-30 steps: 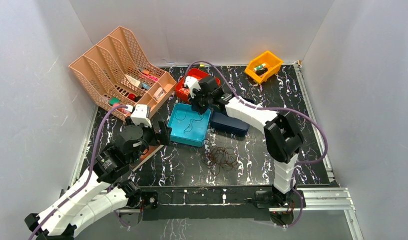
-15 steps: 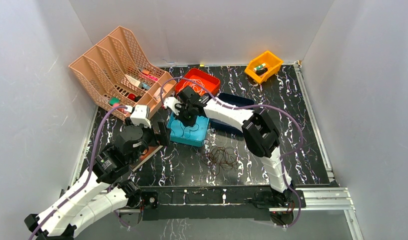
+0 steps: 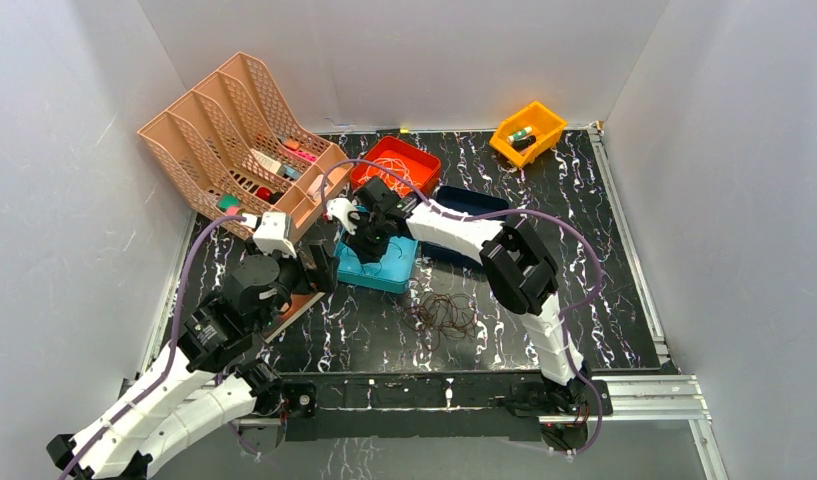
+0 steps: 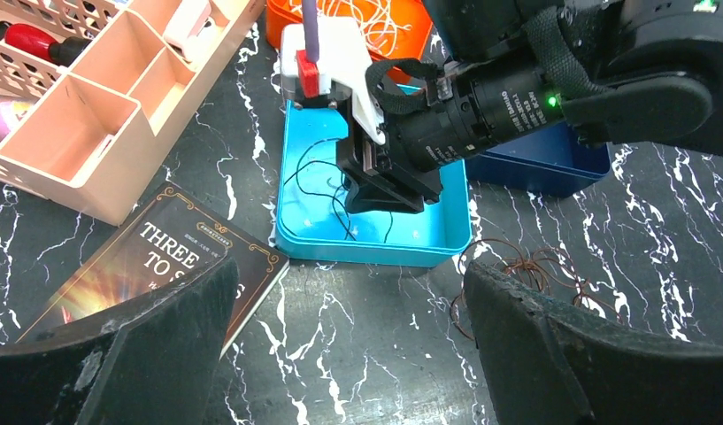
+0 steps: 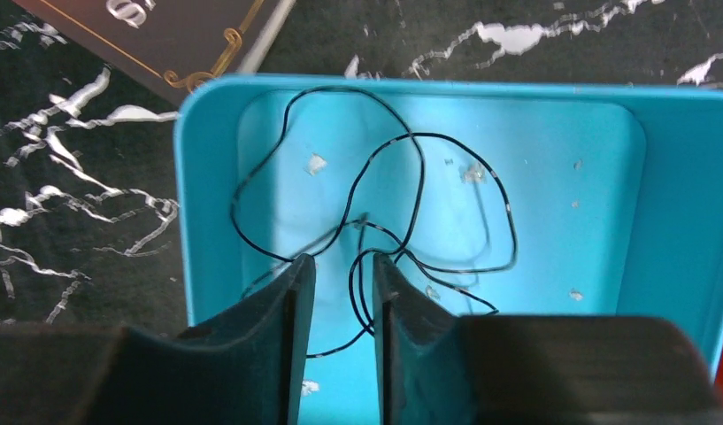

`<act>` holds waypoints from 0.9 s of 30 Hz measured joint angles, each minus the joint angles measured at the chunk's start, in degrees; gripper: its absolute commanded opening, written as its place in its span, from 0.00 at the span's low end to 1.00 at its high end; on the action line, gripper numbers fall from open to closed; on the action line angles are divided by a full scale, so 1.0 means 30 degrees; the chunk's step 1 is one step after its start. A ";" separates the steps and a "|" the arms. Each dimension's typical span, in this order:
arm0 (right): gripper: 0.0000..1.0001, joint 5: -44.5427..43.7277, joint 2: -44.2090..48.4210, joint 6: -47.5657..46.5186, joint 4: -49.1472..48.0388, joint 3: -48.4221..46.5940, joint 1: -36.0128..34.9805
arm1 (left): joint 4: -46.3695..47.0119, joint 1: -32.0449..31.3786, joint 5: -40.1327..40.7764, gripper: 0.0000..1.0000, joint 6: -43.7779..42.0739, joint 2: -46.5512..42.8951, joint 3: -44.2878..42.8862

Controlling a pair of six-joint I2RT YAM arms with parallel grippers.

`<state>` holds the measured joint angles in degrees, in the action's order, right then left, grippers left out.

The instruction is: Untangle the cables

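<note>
My right arm has swung off the red bin (image 3: pixel 409 158) since a second ago, and the right pincer (image 5: pixel 340 266) now sits low inside the teal tray (image 5: pixel 186 177). In the last half second it only slid a touch left. The left arm has shifted back slightly.

Largest thing nearby is the pink rack (image 3: pixel 234 120), beyond the right pincer and to its left. The book (image 4: pixel 163 257) lies to its left on the near side, just beside the tray. The blue bin (image 4: pixel 552 164) sits to its right, touching the tray, and the red bin is just beyond. The left pincer (image 4: pixel 349 270) hangs close on its left, spread wide and holding nothing. From that wrist, my right arm hides much of the tray's far end.

The right pincer's fingers (image 5: pixel 291 292) stand a crack apart. The black cable (image 5: pixel 414 159) lies looped on the tray floor, and one strand runs down through the gap; I cannot tell whether it touches either finger. The brown cable (image 3: pixel 446 315) is coiled on the table, nearer the bases and to the right. The white cable (image 4: pixel 371 13) lies in the red bin.
</note>
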<state>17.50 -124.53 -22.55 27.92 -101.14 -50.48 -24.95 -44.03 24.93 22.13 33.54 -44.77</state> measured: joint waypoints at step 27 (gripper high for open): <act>0.65 -0.6980 1.5620 1.0834 -0.5107 1.3537 0.0984 | 0.1574 0.0000 -0.2076 0.98 0.0495 0.3942 0.0029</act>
<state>-3.44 -77.67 9.96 12.60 -60.53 -47.53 -20.23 -44.03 18.70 23.62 45.36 -44.69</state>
